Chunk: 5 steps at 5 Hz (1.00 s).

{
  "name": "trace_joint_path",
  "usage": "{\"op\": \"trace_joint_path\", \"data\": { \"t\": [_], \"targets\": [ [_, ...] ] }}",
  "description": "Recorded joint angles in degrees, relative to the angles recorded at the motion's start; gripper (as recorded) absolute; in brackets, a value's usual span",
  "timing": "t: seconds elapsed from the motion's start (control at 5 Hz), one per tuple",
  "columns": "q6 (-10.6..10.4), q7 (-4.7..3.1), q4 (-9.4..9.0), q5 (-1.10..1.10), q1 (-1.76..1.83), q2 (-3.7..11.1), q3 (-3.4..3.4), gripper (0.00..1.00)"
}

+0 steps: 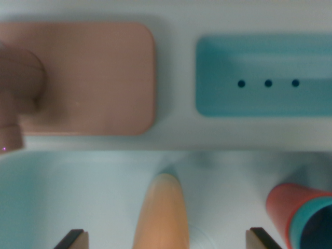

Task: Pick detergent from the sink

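Spread wide at six o'clock, the gripper (166, 239) holds its jaws open with nothing between the pads yet, straddling the orange detergent (162, 215) standing in the sink (78, 192), apparently lined up for a grasp. At four o'clock sits a red cup (290, 207) with a teal one inside. Beyond the rim, a pink faucet base (93, 78) at ten o'clock and a teal soap dish (264, 75) at two.

detergent (162, 212): orange tapered bottle, standing in the pale sink basin (78, 197), centred between the open fingertips, top pointing up.
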Motion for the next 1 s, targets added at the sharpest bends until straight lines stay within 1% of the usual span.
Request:
{"op": "trace_joint_path", "data": {
  "t": [0.2,0.4,0.6,0.8,1.0],
  "targets": [
    [-1.7,-0.41,-1.2,0.17,-0.11,0.67,-0.12,0.0],
    [-1.7,-0.41,-1.2,0.17,-0.11,0.67,-0.12,0.0],
    [-3.1,-0.75,-2.21,0.31,-0.21,1.24,-0.23,0.0],
    [-3.1,-0.75,-2.21,0.31,-0.21,1.24,-0.23,0.0],
    [-4.1,-1.0,-2.97,0.42,-0.28,1.66,-0.31,0.0]
  ]
}}
